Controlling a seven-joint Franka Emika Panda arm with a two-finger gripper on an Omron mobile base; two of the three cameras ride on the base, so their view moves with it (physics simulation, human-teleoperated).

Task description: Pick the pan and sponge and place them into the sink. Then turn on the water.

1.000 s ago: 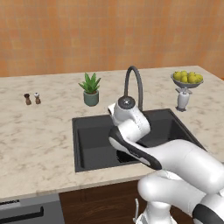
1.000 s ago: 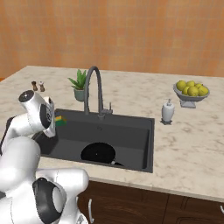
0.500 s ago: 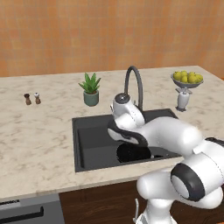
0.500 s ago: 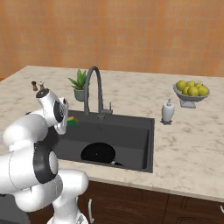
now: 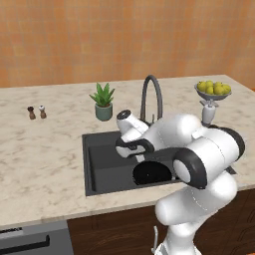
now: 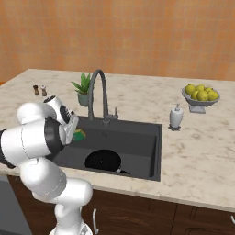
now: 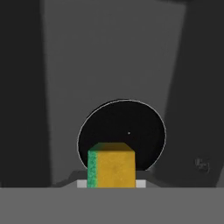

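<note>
The black pan [image 6: 103, 160] lies flat on the floor of the dark grey sink [image 6: 137, 137], at its near side; it also shows under my arm [image 5: 152, 174]. The sponge [image 6: 80, 135], green on one face and yellow on the rest, hangs over the sink's left part with my gripper [image 6: 75, 131] shut on it. In the hand view the sponge [image 7: 111, 164] sits right above the pan [image 7: 124, 127], with the drain [image 7: 201, 165] off to one side. The arched faucet [image 6: 98, 92] stands behind the basin, and no stream falls from its spout.
A potted plant [image 5: 103, 102] stands behind the sink's left corner. Two small shakers [image 5: 37, 112] stand far left. A white soap dispenser [image 6: 176, 117] and a bowl of lemons [image 6: 200, 95] stand to the right of the basin.
My arm has swung the sponge from the sink's left rim out over the basin and a little lower. The pan has stayed where it lay.
</note>
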